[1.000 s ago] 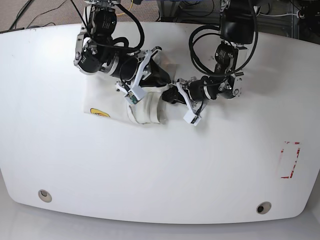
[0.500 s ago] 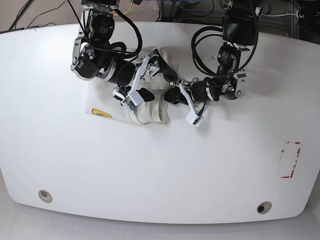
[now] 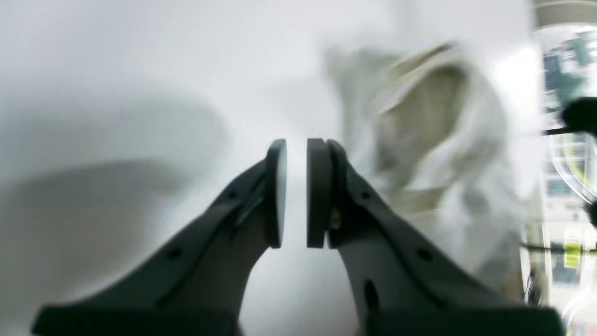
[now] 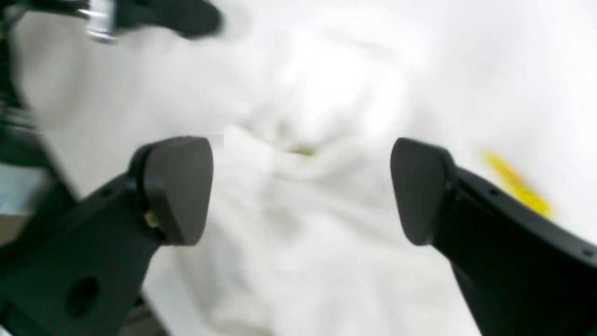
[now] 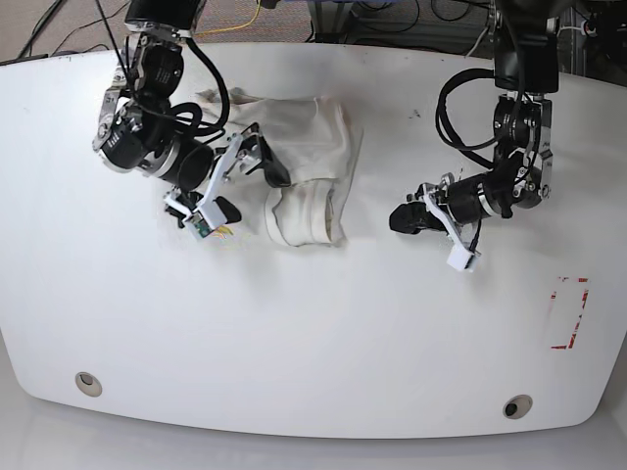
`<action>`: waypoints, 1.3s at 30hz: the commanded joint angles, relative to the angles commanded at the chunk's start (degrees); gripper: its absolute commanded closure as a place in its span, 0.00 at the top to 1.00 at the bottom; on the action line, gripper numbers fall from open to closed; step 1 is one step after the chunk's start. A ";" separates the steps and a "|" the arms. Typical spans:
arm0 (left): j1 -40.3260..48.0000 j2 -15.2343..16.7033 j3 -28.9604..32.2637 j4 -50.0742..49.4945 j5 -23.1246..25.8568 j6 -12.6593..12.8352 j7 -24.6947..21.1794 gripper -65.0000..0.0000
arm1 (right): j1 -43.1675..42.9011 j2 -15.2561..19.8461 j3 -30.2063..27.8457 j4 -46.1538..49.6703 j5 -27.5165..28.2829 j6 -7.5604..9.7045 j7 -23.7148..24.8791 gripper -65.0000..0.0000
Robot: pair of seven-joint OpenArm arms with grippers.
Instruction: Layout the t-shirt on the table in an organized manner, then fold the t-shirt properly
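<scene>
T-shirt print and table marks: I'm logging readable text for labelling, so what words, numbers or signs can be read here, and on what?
No text can be read in any view.
t-shirt: the graphic is mostly hidden in the bunched cloth; only a blurred yellow streak shows, no lettering.
table: a red-outlined tape mark, a plain outline with no writing.
Small green-and-white part on the right arm: too small to read.

The right gripper [image 4: 301, 191] is hanging wide open right over the t-shirt [image 4: 298, 261], rumpled off-white cloth filling the gap between its dark pads. A blurry yellow streak of print is sitting just beyond the right-hand pad [image 4: 419, 191].
</scene>
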 joint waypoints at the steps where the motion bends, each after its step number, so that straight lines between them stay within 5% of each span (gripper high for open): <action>1: 0.00 0.00 0.35 1.76 -1.32 -0.09 0.09 0.11 | 0.70 1.14 0.97 -0.70 -0.09 0.00 0.09 0.88; 5: 0.62 0.00 3.60 4.40 -2.46 -1.49 1.32 0.11 | 2.81 3.52 2.29 -3.34 -0.09 0.00 0.18 0.84; 13: 3.69 2.11 12.04 11.43 2.02 -7.74 2.64 0.11 | 6.95 10.99 2.46 -13.27 -0.09 0.00 6.42 0.33; 16: 5.80 3.08 14.86 15.21 6.51 -8.97 2.64 0.11 | 7.65 13.54 1.05 -16.88 -0.09 0.00 9.93 0.24; 26: 7.91 3.25 24.70 16.62 20.84 -9.23 1.93 0.11 | 7.82 20.40 -13.01 -28.84 -0.18 0.00 28.48 0.25; 33: 6.42 2.99 26.20 11.60 27.78 -9.32 0.18 0.11 | 7.74 21.19 -17.67 -38.07 -0.18 0.00 40.18 0.25; 39: -0.18 2.29 26.20 -0.35 32.62 -14.33 -0.44 0.11 | 4.22 21.36 -17.85 -41.14 -0.18 0.00 45.10 0.25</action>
